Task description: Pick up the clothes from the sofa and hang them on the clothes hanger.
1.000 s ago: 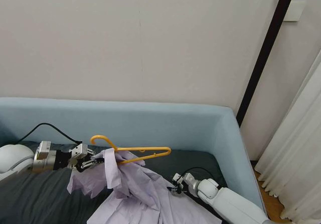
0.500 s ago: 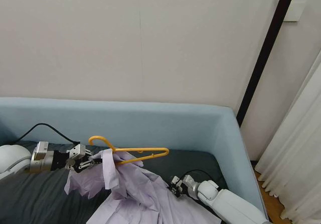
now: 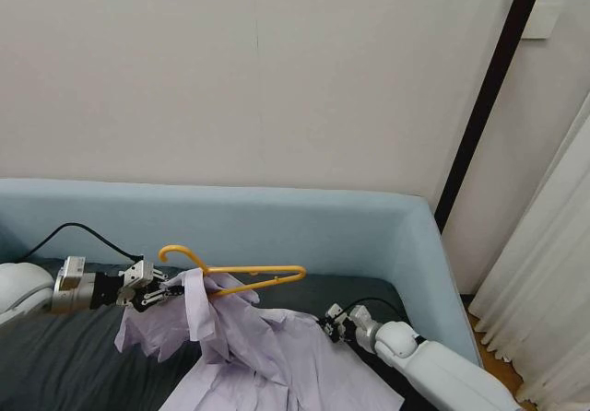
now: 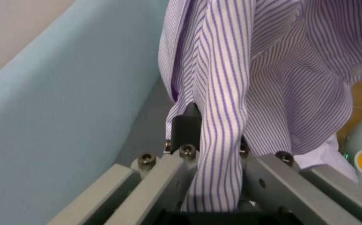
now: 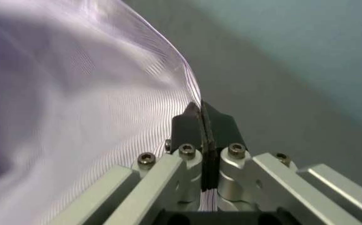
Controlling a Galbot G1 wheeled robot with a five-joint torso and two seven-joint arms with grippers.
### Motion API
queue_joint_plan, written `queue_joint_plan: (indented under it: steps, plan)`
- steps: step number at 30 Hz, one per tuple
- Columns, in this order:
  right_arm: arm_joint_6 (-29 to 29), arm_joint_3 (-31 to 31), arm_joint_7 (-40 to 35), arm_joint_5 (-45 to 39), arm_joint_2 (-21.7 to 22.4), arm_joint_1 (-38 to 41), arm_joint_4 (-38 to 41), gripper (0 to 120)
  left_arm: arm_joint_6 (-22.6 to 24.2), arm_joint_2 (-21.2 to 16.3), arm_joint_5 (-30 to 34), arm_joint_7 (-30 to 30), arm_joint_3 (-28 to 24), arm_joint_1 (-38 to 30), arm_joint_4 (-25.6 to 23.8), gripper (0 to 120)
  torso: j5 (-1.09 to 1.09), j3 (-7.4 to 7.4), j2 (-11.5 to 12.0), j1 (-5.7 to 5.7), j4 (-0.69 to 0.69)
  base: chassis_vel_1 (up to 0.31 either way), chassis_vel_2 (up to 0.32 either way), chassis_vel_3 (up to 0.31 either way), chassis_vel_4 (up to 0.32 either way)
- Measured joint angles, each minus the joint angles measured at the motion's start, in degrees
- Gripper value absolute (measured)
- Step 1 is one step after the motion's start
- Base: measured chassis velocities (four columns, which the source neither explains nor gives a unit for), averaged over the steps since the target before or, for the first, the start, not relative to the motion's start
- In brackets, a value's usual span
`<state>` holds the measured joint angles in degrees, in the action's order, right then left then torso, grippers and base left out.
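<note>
Fingers [image 4: 186,127] of my left gripper [image 3: 159,293] are clamped on a fold of the purple-striped shirt [image 3: 267,351], just under the hook of the yellow hanger [image 3: 263,270], which sits lifted and roughly level above the left half of the sofa [image 3: 304,231], close to its back edge. Part of the shirt drapes over the hanger, and the rest trails down across the dark seat toward the sofa's right end. My right gripper [image 3: 329,324] sits low there, its fingers [image 5: 187,129] pressed together on the shirt's edge.
</note>
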<state>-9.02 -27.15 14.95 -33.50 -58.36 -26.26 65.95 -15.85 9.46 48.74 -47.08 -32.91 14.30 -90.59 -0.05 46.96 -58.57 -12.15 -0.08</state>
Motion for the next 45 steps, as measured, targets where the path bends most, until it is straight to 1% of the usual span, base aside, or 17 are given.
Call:
queue_joint_plan:
  steps: [2, 3, 4, 7, 8, 13, 14, 18, 20, 23, 24, 26, 29, 34, 40, 45]
  plan:
    - [-1.4, 1.8, -0.9, -1.9, 2.2, 0.0, 4.0, 0, -0.1, 0.0, 0.0, -0.3, 0.4, -0.1, 0.3, 0, 0.01, 0.0, 0.0, 0.0, 0.01, 0.0, 0.0, 0.0, 0.0]
    - [-1.4, 1.8, -0.9, -1.9, 2.2, 0.0, 4.0, 0, -0.1, 0.0, 0.0, -0.3, 0.4, -0.1, 0.3, 0, 0.01, 0.0, 0.0, 0.0, 0.01, 0.0, 0.0, 0.0, 0.0]
    - [-2.7, 3.6, -1.7, -3.6, 4.3, 0.0, 7.5, 0, -0.1, 0.0, -0.1, -0.6, 0.6, -0.1, 0.5, 0, 0.0, 0.0, 0.0, 0.0, 0.0, 0.0, 0.0, 0.0, 0.0]
    - [-4.8, 6.4, -3.3, -7.1, 8.5, 0.7, 14.2, 0, -0.2, -0.2, -0.3, -1.1, 1.1, -0.2, 0.7, 0, 0.01, 0.0, 0.0, 0.0, 0.0, 0.0, 0.0, 0.0, 0.0]
    - [-4.8, 6.4, -3.3, -7.1, 8.5, 0.7, 14.2, 0, -0.2, -0.2, -0.3, -1.1, 1.1, -0.2, 0.7, 0, 0.01, 0.0, 0.0, 0.0, 0.0, 0.0, 0.0, 0.0, 0.0]
    - [-8.1, 10.0, -5.5, -11.4, 14.8, 1.5, 24.2, 0, -0.2, -0.4, -0.9, -2.3, 1.8, -0.3, 1.6, 0, 0.0, 0.0, 0.0, 0.0, 0.0, 0.0, 0.0, 0.0, 0.0]
    - [-8.1, 10.0, -5.5, -11.4, 14.8, 1.5, 24.2, 0, -0.2, -0.4, -0.9, -2.3, 1.8, -0.3, 1.6, 0, 0.0, 0.0, 0.0, 0.0, 0.0, 0.0, 0.0, 0.0, 0.0]
    - [-11.2, 12.1, -7.7, -15.1, 18.7, 1.6, 31.3, 0, -0.2, -0.4, -1.8, -2.7, 2.0, -0.2, 1.8, 0, 0.0, 0.0, 0.0, 0.0, 0.0, 0.0, 0.0, 0.0, 0.0]
    - [-11.8, 12.5, -8.2, -16.0, 19.4, 1.7, 32.9, 0, -0.2, -0.4, -2.1, -2.7, 2.0, -0.2, 1.7, 0, 0.0, 0.0, 0.0, 0.0, 0.0, 0.0, 0.0, 0.0, 0.0]
    - [-15.2, 13.5, -11.4, -19.2, 21.4, 2.9, 38.9, 0, -0.2, -0.4, -3.7, -3.2, 2.1, -0.2, 1.5, 0, 0.0, 0.0, 0.0, 0.0, 0.0, 0.0, 0.0, 0.0, 0.0]
    - [-15.2, 13.5, -11.4, -19.2, 21.4, 2.9, 38.9, 0, -0.2, -0.4, -3.7, -3.2, 2.1, -0.2, 1.5, 0, 0.0, 0.0, 0.0, 0.0, 0.0, 0.0, 0.0, 0.0, 0.0]
    - [-18.7, 14.5, -14.4, -23.0, 22.1, 4.4, 43.4, 0, -0.1, -0.5, -5.5, -4.3, 2.1, -0.4, 1.5, 0, 0.0, -0.01, 0.0, 0.0, 0.0, 0.0, 0.0, 0.0, 0.0]
    - [-20.7, 15.6, -16.0, -25.7, 22.8, 6.7, 45.5, 0, -0.1, -0.2, -8.0, -4.8, 2.1, -0.5, 2.0, 0, -0.01, -0.01, 0.0, 0.0, 0.03, 0.0, 0.0, 0.0, 0.0]
    - [-22.1, 17.7, -17.0, -28.8, 24.1, 8.1, 46.6, 0, -0.1, 0.8, -10.9, -4.5, 2.1, -0.5, 3.5, 0, -0.01, 0.0, 0.0, 0.0, 0.0, 0.0, 0.0, 0.0, 0.0]
    - [-22.5, 20.0, -17.5, -31.1, 25.2, 7.6, 47.4, 0, -0.2, 1.9, -12.0, -3.5, 2.1, -0.5, 4.7, 0, 0.0, 0.0, 0.0, 0.0, 0.0, 0.0, 0.0, 0.0, 0.0]
    - [-22.1, 23.8, -18.1, -34.3, 27.7, 5.5, 51.2, 0, 0.6, 3.5, -12.4, -0.4, 1.9, -0.9, 5.8, 0, 0.0, 0.0, 0.0, 0.0, 0.0, 0.0, 0.0, 0.0, 0.0]
